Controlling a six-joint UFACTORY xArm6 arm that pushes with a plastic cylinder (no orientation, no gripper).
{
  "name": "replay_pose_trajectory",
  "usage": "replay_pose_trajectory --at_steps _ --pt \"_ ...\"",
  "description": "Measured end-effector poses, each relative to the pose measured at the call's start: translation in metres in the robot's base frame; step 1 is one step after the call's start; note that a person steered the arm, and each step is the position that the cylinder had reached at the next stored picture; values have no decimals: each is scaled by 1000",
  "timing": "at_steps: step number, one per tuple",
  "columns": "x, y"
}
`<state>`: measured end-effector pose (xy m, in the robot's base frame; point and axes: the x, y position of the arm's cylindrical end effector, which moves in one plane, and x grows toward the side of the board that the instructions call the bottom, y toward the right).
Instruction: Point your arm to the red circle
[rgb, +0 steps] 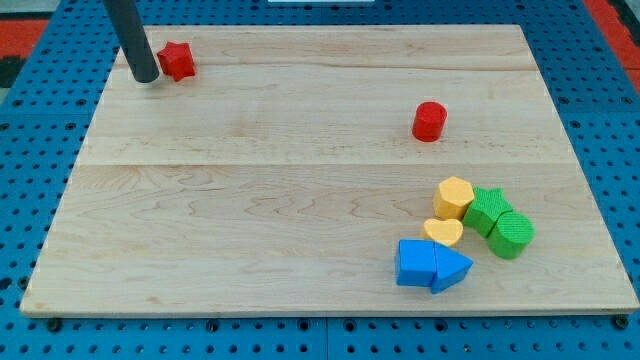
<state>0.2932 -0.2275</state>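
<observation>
The red circle (429, 121) is a short red cylinder standing alone on the wooden board (300, 200), right of the middle and in the upper half of the view. My tip (146, 77) rests on the board at the view's top left, far to the left of the red circle. It is just left of a red star block (177, 61), close to it, and I cannot tell whether they touch.
At the view's lower right is a cluster: a yellow hexagon (453, 197), a yellow heart (443, 232), a green star-like block (488, 209), a green cylinder (512, 234), a blue cube (415, 263) and a blue triangle (451, 268). A blue pegboard (30, 180) surrounds the board.
</observation>
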Motion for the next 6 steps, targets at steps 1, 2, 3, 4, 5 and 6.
replay_pose_trajectory --at_steps 1,2,3,4,5,6 --pt "-13 15" --pt "-11 38" --pt "63 84" --pt "119 143" --pt "132 233" --pt "119 322"
